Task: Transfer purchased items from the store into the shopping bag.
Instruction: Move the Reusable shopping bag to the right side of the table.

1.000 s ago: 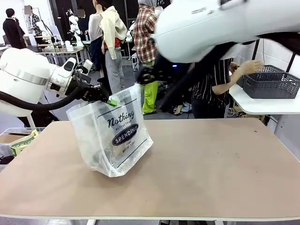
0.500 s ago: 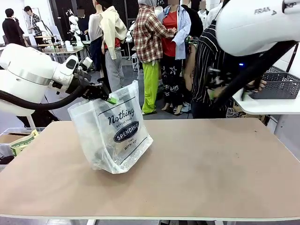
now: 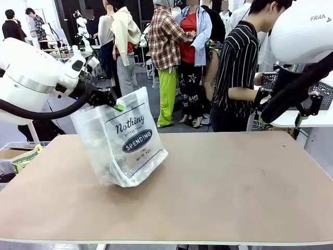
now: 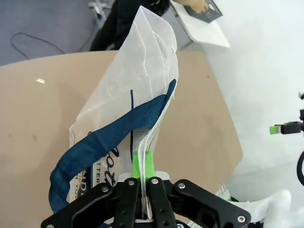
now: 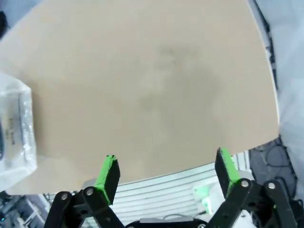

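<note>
The shopping bag (image 3: 125, 143) stands on the table's left half, whitish and translucent with black lettering. My left gripper (image 3: 118, 107) is shut on its top rim and holds it up. The left wrist view shows the rim pinched between the green pads (image 4: 141, 164), with the navy strap (image 4: 109, 137) looping beside them. My right gripper (image 5: 167, 168) hangs open and empty high over the table's right end. The store (image 3: 327, 92), a dark mesh basket, sits on a white side table at far right, partly behind my right arm (image 3: 294, 91). No purchased items can be made out.
A person in a striped shirt (image 3: 237, 73) stands at the far side and reaches toward the basket. The brown tabletop (image 3: 223, 182) is bare right of the bag. A cardboard box (image 3: 21, 156) sits below the table's left edge. Several people stand farther back.
My right arm has swung from the middle of the picture to the right, toward the basket. My left gripper has shifted the bag's rim slightly up and left.
</note>
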Robot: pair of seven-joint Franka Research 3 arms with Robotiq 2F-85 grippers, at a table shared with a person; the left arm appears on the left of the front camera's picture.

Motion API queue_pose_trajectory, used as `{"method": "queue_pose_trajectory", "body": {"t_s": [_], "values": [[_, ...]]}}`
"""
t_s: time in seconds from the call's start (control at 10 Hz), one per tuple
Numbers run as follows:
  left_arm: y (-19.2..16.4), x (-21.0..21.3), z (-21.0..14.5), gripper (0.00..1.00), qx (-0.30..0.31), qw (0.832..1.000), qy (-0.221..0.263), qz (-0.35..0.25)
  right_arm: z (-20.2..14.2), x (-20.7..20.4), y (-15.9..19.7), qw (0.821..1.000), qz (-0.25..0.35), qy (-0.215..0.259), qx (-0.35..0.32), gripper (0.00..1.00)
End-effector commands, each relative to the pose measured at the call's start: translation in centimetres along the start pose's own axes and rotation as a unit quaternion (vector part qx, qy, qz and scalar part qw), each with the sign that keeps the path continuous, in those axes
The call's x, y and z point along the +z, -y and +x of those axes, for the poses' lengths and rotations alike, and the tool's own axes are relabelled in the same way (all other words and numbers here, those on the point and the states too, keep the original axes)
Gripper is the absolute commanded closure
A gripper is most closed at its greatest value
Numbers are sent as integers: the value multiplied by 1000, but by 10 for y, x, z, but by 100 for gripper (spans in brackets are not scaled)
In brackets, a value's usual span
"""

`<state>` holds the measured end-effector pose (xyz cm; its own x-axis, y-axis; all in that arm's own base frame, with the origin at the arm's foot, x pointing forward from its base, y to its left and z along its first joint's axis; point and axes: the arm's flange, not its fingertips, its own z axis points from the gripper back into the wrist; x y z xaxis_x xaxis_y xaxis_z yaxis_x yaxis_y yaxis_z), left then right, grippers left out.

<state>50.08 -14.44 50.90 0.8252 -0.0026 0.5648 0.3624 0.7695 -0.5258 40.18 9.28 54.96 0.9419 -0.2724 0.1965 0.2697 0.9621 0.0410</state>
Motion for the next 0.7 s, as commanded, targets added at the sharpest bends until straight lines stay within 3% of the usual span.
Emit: {"method": "queue_pose_trajectory", "body": {"t_s": [0.0, 0.4, 0.6], "values": [[18, 33, 18, 100, 5, 998, 33, 54, -2, 9, -13, 1000, -7, 13, 7, 0], [-15, 118, 30, 100, 54, 984, 94, 142, -2, 9, -13, 1000, -7, 13, 7, 0], [-62, 153, 22, 100, 41, 978, 74, 190, -2, 9, -13, 1000, -7, 13, 7, 0]]}}
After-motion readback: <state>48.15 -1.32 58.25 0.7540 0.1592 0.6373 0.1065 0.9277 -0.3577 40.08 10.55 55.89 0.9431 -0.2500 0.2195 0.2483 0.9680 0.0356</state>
